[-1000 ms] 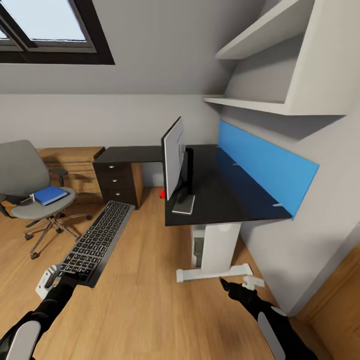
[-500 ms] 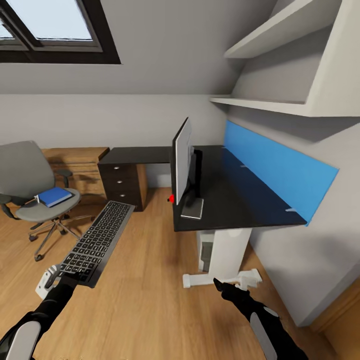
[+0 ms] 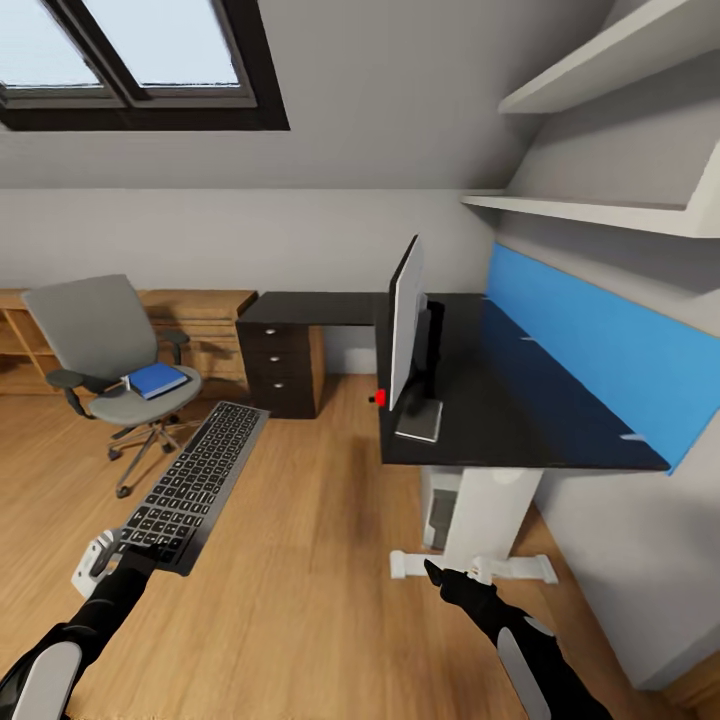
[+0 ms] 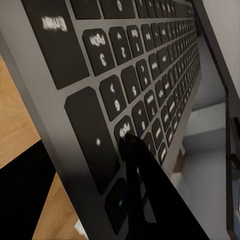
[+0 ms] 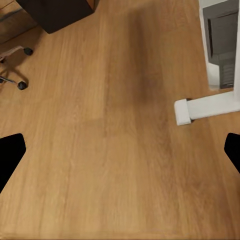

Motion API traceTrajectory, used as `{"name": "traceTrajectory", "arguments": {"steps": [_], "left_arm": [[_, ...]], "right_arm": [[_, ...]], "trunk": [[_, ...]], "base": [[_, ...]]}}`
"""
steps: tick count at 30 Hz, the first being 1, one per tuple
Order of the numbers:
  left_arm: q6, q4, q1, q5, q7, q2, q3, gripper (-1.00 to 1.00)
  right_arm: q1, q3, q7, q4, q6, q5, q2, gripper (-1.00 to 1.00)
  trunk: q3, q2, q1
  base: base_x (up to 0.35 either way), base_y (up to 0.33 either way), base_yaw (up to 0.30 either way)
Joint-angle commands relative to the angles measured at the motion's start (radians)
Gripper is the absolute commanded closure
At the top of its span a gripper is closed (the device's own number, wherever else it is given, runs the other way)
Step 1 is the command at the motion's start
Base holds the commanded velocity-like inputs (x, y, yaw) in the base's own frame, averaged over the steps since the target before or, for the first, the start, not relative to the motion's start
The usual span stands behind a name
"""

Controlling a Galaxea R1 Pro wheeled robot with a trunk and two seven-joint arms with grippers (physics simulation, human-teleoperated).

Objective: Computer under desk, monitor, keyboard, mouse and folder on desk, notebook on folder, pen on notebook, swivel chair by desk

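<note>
I see a bright, evenly lit room, daylight from the skylight (image 3: 150,50), soft shadow under the desk (image 3: 520,430), wide-angle stretch at my head view's edges, keys (image 4: 125,85) blurred close to the left wrist camera.

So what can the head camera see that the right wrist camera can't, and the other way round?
Head view: the keyboard pinched at its near end by the left gripper, the monitor standing on the black desk, the blue folder lying on the swivel chair's seat, plus the skylight and wall shelves.

Right wrist view: a close look straight down at the bare wood floor, with the right gripper's fingertips spread apart at the edges.

Both: the wood floor, the desk's white foot, the computer under the desk, the dark drawer unit and the chair's casters.
</note>
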Motion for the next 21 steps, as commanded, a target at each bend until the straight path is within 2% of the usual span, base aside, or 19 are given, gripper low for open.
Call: {"name": "traceTrajectory", "arguments": {"steps": [1, 7, 13, 21], "left_arm": [[0.005, -0.002, -0.001, 0.011, 0.008, 0.000, 0.000, 1.00], [0.005, -0.002, -0.001, 0.011, 0.007, 0.000, -0.002, 1.00], [0.005, -0.002, -0.001, 0.009, 0.007, 0.000, -0.011, 1.00], [0.006, -0.017, -0.001, 0.006, -0.003, 0.003, -0.013, 1.00]], "right_arm": [[0.000, -0.004, 0.004, -0.001, 0.007, -0.009, 0.001, -1.00], [0.000, -0.004, 0.006, -0.001, 0.008, -0.010, 0.000, -1.00], [0.000, -0.004, 0.006, -0.001, 0.008, -0.011, 0.000, -1.00], [0.000, -0.004, 0.006, -0.001, -0.006, -0.009, 0.000, -1.00]], "trunk": [[-0.001, -0.001, 0.000], [-0.001, -0.001, 0.000], [-0.001, -0.001, 0.000], [0.003, -0.001, 0.000]], "base": [[0.000, 0.000, 0.089], [0.000, 0.025, 0.031], [-0.013, 0.173, 0.005], [-0.178, 0.200, 0.000]]}}
